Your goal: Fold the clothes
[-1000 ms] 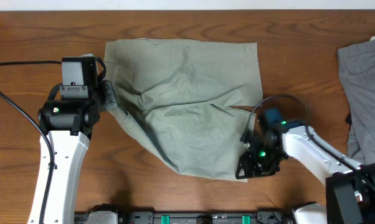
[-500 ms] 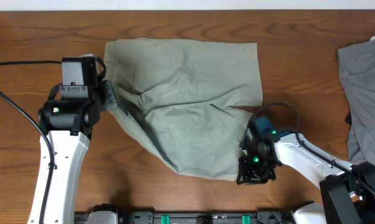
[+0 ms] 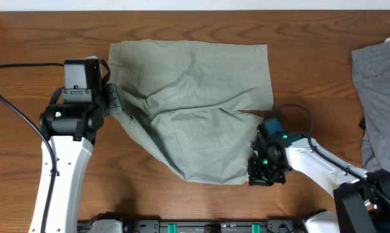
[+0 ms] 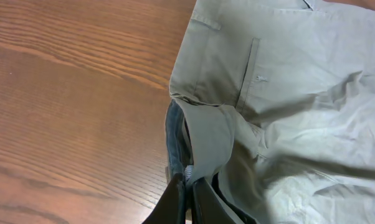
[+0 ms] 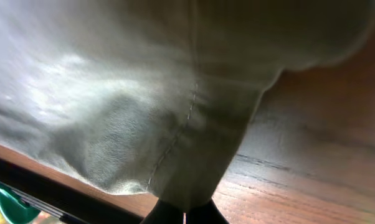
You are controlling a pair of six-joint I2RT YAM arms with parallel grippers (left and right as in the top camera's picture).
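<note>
The left end effector (image 3: pixel 111 101) sits at the left edge of the khaki-green shorts (image 3: pixel 195 103), jaws drawn narrow on a rolled-over fold of the waistband (image 4: pixel 209 134). In its wrist view the fold runs straight down into the pinch, with the stitched back pocket (image 4: pixel 253 74) just beyond. The shorts lie rumpled in the middle of the tabletop (image 3: pixel 311 71), spreading rightward from that grip. Their straight top edge is on the far side, and a slanting lower edge runs down toward the near right corner. At that corner the right end effector (image 3: pixel 260 176) is closed on the hem (image 5: pixel 175 143). A seam leads down into the jaws, though the fingertips are almost out of frame, so it probably holds more than one layer. The bulk of the cloth thus lies to the right of the left end effector and up and to the left of the right one, and the line between the two grips runs diagonally across the garment. I judge that the next fold turns on carrying the near right corner along that diagonal while the left grip anchors. A grey garment (image 3: pixel 376 84) lies well apart at the right edge, nearer the right arm
</note>
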